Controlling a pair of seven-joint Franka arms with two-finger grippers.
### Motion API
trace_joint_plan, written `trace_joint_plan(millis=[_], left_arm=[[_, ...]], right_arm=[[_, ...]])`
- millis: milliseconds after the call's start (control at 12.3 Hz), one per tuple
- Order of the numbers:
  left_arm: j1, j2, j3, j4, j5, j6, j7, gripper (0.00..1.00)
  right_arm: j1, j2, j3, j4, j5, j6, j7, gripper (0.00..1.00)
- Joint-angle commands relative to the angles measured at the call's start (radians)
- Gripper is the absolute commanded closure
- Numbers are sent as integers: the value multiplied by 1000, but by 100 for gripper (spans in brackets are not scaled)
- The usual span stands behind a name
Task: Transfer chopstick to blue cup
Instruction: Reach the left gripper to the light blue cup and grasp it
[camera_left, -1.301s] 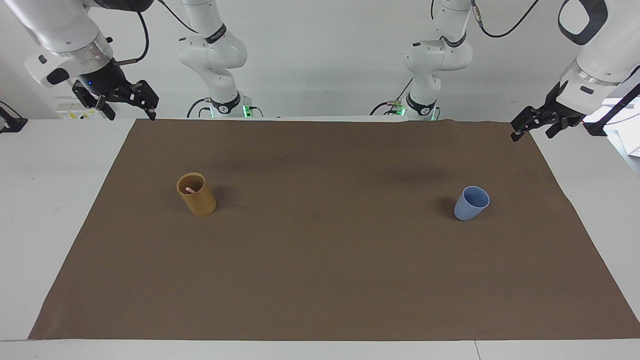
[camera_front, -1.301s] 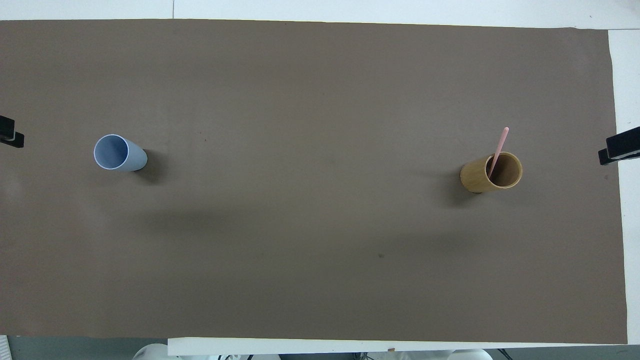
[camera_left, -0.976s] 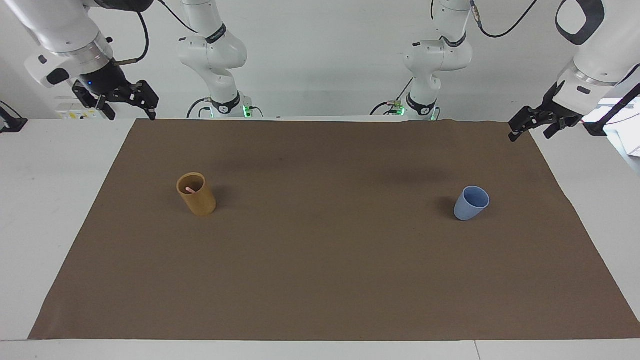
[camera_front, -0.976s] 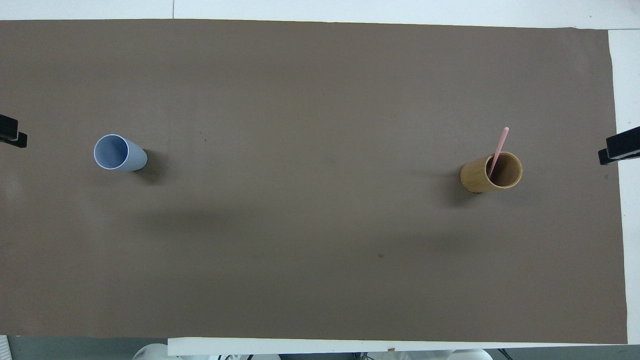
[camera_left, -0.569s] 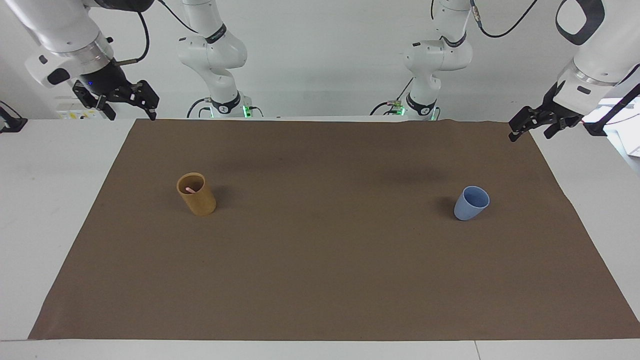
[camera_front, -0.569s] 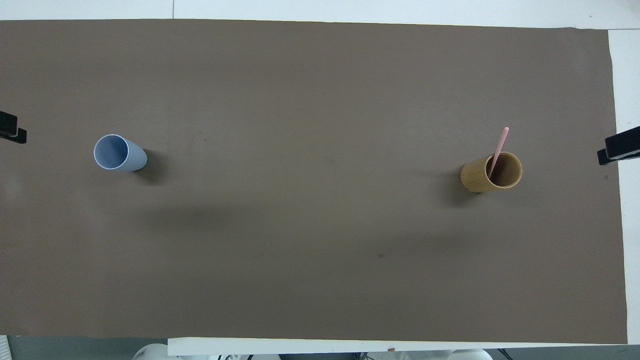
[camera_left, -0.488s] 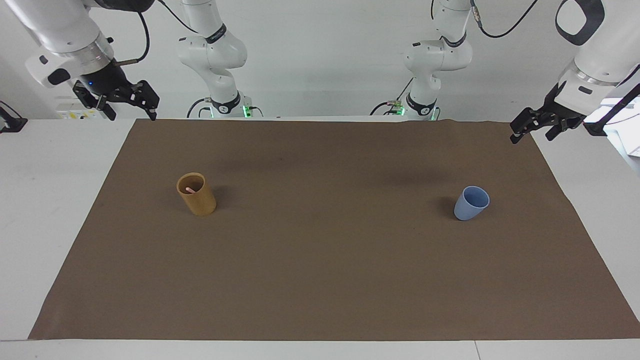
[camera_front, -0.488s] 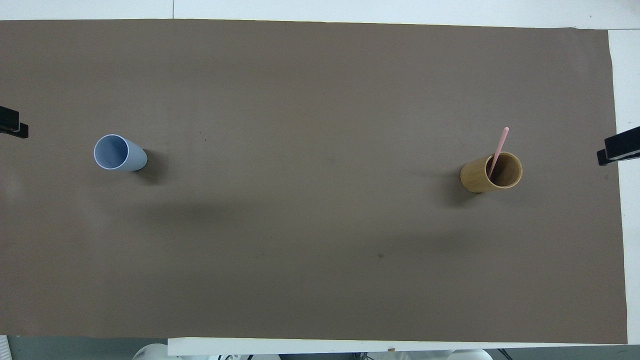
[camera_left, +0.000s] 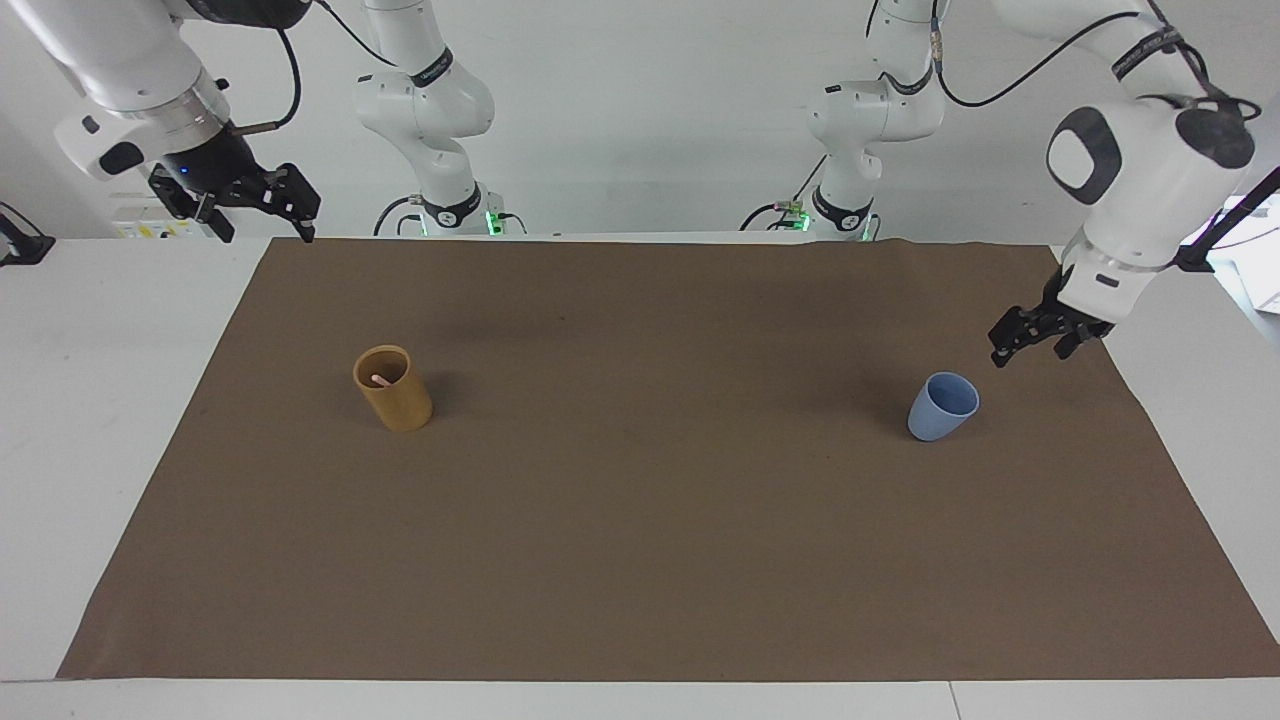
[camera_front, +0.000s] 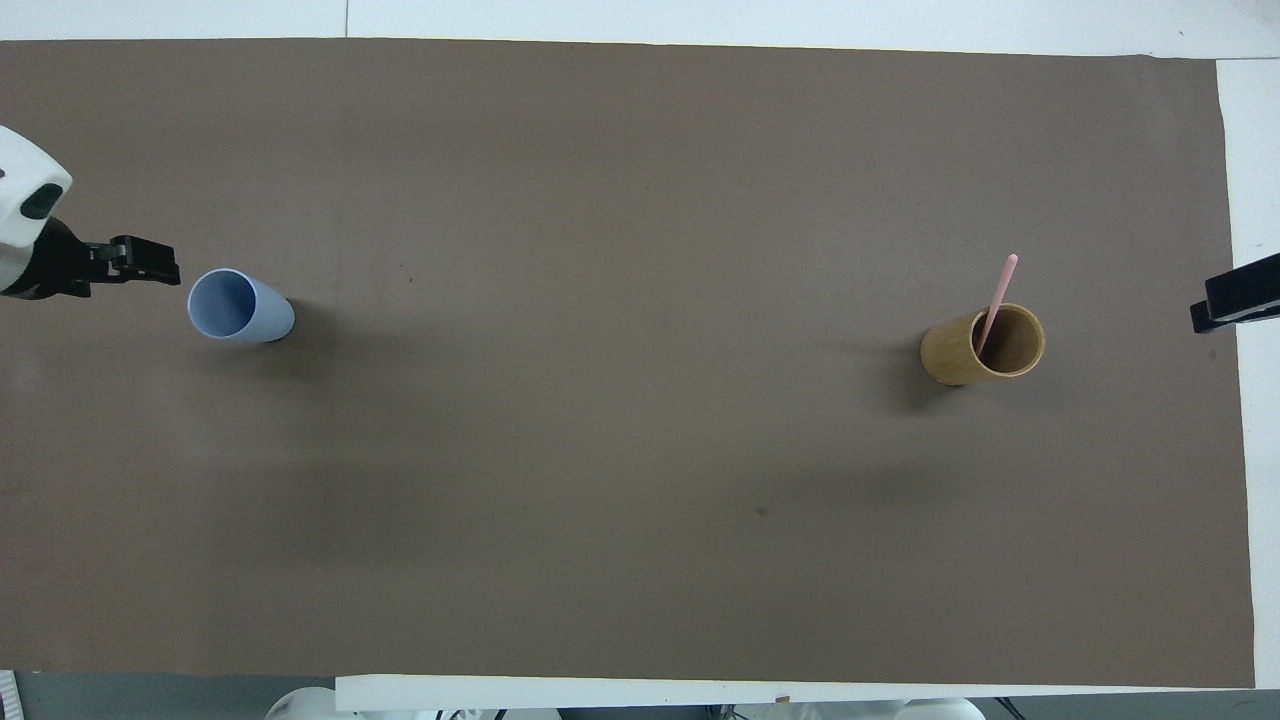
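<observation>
In the tan cup (camera_front: 960, 352), the chopstick (camera_front: 997, 298) stands tilted.

Both robot arms are made of smooth, round white parts with dark grey rings at the joints — the left arm (camera_left: 1140, 190) has a grey oval patch on its big elbow. Thin black cables loop along the arms, and the small black claw hands look bony. The right arm (camera_left: 130, 80) has a shiny silver ring and a tiny blue light.

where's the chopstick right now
The chopstick stands tilted in the tan cup, toward the right arm's end of the table.
</observation>
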Motion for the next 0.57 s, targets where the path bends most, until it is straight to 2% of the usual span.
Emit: trace_joint_plan(millis=[0, 81, 163, 407, 488], left_arm=[[-5, -9, -4, -110, 4, 103, -91, 35], [-11, -14, -5, -148, 6, 125, -136, 88], [-20, -14, -5, -156, 6, 128, -136, 100], [-28, -6, -8, -138, 4, 136, -167, 100], [-84, -5, -11, -127, 4, 134, -242, 100]], right_arm=[[-11, -20, 7, -25, 15, 10, 9, 0], [-11, -20, 7, -25, 13, 10, 9, 0], [-11, -20, 7, -25, 15, 10, 9, 0], [-11, -20, 7, -25, 15, 10, 9, 0], [-11, -20, 7, -25, 13, 10, 9, 0]])
